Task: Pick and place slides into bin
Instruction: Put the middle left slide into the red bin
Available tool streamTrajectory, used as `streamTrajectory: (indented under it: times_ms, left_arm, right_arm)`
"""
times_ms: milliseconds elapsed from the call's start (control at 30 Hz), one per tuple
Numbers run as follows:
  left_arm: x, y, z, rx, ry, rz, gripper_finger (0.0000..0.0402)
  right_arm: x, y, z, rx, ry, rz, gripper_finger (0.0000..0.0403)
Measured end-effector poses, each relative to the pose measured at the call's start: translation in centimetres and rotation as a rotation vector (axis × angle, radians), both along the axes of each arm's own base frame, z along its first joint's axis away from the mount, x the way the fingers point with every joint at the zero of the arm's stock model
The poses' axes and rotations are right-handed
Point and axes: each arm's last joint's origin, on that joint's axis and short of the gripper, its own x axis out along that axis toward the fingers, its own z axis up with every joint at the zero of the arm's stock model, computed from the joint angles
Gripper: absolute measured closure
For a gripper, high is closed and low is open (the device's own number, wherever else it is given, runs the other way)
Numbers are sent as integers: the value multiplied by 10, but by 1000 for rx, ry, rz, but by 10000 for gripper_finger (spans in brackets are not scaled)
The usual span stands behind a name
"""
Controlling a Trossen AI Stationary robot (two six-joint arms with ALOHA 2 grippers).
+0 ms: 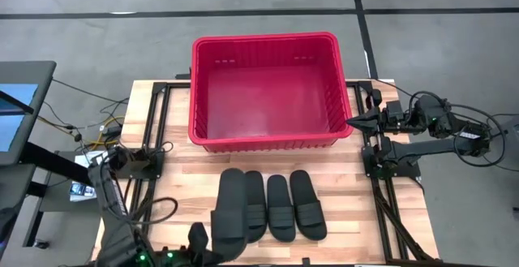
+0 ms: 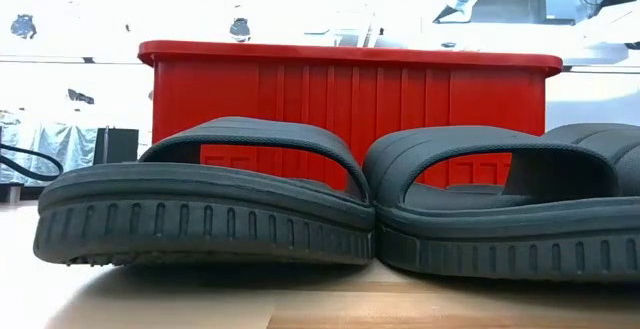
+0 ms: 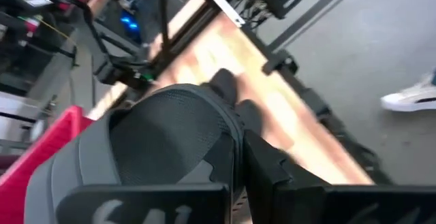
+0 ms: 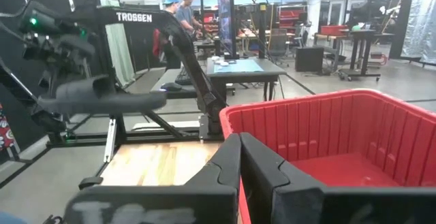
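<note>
High view: leftmost slide (image 1: 228, 210) sits raised and tilted, apparently pinched by left gripper (image 1: 203, 247) for lifting; three slides (image 1: 284, 206) lie flat before empty bin (image 1: 263, 141). Right gripper (image 1: 357, 121) waits beside bin, jaws pressed together.

The bin (image 1: 265, 88) is bright red with vertical ribbing. The slides (image 1: 268, 206) are matte black with ribbed straps. The table (image 1: 357, 210) is pale striped wood.
</note>
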Motion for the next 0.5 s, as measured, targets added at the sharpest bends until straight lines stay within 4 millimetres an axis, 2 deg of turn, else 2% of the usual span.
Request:
streamTrajectory:
  times_ms: [233,500]
  left_arm:
    - [16,24,20,134,1,-2,401]
    - [48,68,33,220,100,17,401]
  right_arm:
    - [0,0,0,0,-1,0,403]
    - [0,0,0,0,-1,0,403]
